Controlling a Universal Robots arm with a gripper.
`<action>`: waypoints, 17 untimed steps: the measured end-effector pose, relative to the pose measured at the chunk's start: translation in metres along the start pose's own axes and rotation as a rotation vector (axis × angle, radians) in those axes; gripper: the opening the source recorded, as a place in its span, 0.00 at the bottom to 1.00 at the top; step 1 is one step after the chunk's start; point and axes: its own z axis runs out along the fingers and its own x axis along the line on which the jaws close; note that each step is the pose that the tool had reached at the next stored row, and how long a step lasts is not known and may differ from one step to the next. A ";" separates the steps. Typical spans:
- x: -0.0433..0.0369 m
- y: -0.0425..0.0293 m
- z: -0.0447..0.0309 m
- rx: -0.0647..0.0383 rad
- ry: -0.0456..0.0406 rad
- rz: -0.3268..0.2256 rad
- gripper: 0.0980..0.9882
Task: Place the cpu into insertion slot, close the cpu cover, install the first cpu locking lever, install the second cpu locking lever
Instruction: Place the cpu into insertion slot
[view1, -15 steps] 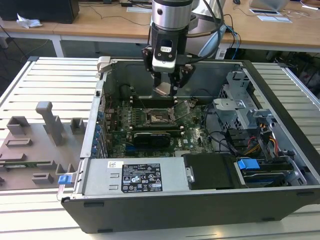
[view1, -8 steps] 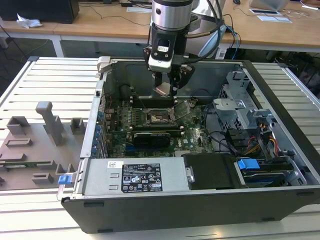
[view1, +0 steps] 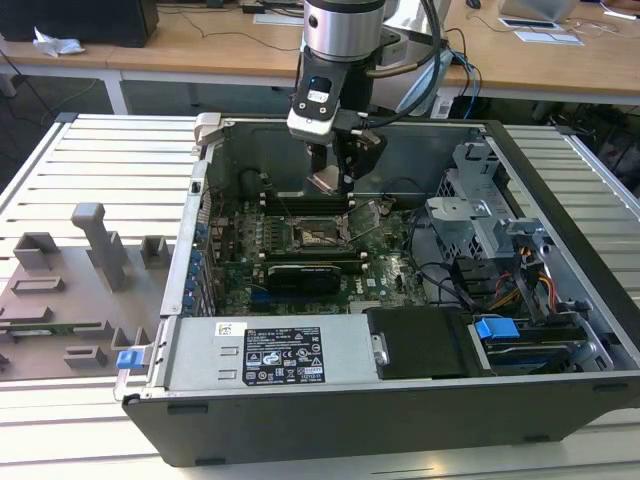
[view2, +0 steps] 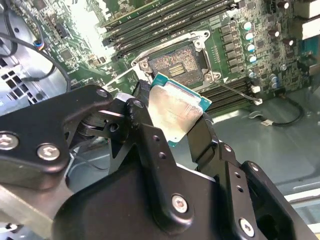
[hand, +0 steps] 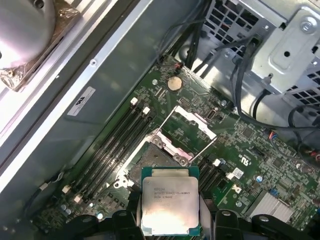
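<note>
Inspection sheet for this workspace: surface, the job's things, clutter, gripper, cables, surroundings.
Surface: slatted metal table carrying an open computer case.
Job's things: insertion slot empty; cpu cover swung open; cpu held above the slot, not seated.
Clutter: grey fixture blocks on the table at the exterior view's left.
Gripper: gripper shut on the cpu's edges.
Cables: loose cables inside the case; a cable bundle beside the robot arm.
Surroundings: wooden desks behind the table.
</note>
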 end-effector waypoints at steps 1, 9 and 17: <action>0.0000 0.0000 0.0000 0.000 -0.0008 0.012 0.50; 0.0000 0.0001 0.0002 -0.001 -0.0088 0.134 0.50; -0.0001 0.0001 0.0003 -0.002 -0.0162 0.247 0.50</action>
